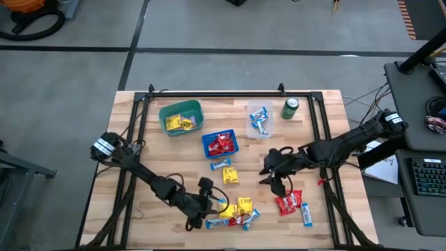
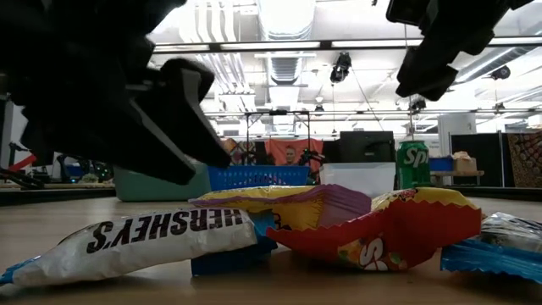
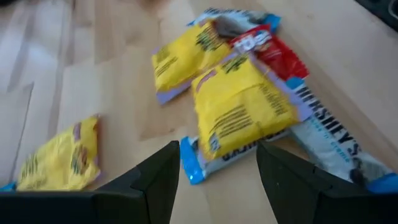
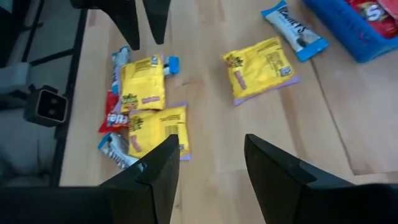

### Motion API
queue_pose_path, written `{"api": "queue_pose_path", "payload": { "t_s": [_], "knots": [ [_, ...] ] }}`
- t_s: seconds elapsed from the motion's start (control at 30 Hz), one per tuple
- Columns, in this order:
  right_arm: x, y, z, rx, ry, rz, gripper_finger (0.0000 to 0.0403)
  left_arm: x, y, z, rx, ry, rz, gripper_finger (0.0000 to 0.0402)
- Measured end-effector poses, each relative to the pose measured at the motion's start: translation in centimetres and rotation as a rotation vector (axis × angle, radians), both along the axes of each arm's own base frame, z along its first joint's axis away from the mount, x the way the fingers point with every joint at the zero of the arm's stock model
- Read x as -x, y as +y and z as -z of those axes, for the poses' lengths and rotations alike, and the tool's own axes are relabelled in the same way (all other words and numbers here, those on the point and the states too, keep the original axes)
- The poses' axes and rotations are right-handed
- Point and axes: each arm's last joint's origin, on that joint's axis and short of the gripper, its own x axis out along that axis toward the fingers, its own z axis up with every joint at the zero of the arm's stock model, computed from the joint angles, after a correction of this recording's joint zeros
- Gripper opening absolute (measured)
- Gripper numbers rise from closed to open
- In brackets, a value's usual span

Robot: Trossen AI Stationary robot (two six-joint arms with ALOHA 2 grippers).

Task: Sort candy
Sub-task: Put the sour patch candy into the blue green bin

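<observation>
- Partly sorted, as I read it. Green basket (image 1: 181,116) holds yellow candies, blue basket (image 1: 220,145) holds red ones, clear tub (image 1: 260,123) holds blue-and-white bars. All three sit at the far half of the counter (image 1: 139,153), green can (image 1: 290,108) just beside the tub.
- Still loose: main candy pile (image 1: 237,213) near the front edge, a mix of yellow packs, red packs and blue-and-white bars, some overlapping.
- Also loose: one yellow pack (image 1: 230,175) and one blue-and-white bar (image 1: 220,164) just in front of the blue basket.
- Right side: a red pair (image 1: 288,202) with another bar (image 1: 306,214) beside it.
- Left end effector (image 3: 217,171) is low at the pile, fingers half open and empty, lined up on a yellow pack (image 3: 239,109) lying across a Hershey's bar (image 3: 323,134).
- Right end effector (image 4: 208,158) hangs above the counter between the pile and the baskets, fingers apart, nothing in them; in the high view it sits just above the red pair.
- Judgement: well under way, but roughly a dozen pieces left. Overlapped packs in the pile are the fiddly part; a grab could take two at once.
</observation>
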Motion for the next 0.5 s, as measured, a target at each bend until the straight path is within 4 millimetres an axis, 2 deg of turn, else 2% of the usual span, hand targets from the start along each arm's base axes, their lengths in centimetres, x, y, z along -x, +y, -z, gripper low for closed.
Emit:
{"api": "queue_pose_path", "payload": {
  "t_s": [0.5],
  "knots": [
    [0.1,0.6,-0.1,-0.014,-0.007,-0.002,0.0171,-1.3,-0.1,1.0,-0.034,0.004,0.067,0.0196]
  ]
}}
